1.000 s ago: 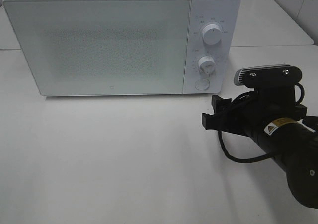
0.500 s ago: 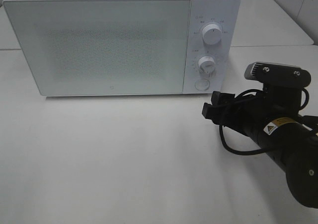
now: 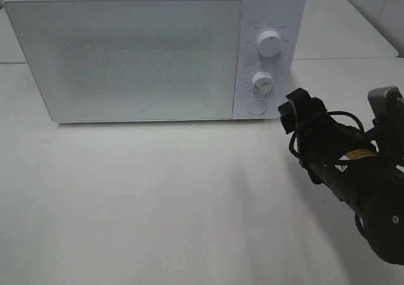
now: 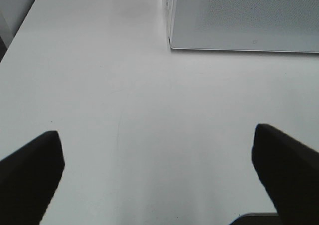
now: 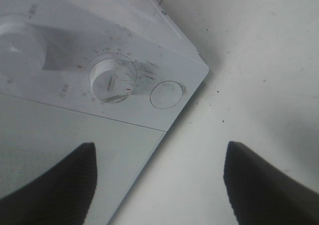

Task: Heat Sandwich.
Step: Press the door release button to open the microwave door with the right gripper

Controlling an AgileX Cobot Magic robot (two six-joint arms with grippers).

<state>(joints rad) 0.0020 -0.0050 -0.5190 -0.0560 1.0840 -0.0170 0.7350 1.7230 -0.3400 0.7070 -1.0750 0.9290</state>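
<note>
Two claws gape wide, holding nothing: left claw (image 4: 159,180) over the table (image 4: 99,60), right claw (image 3: 297,105) at the microwave's (image 3: 126,57) four o'clock, near its round button (image 3: 256,107). No sandwich shows anywhere. Drift toward twelve and you'll nudge the dial (image 3: 262,81) instead.

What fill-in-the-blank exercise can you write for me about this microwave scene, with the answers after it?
The door of the white box-shaped microwave is ____. Its control panel has ____ round white knobs above one round white button. The black right claw faces that panel with its jaws ____. The black left claw hangs open over the white ____.
Missing words: shut; two; open; table.
</note>
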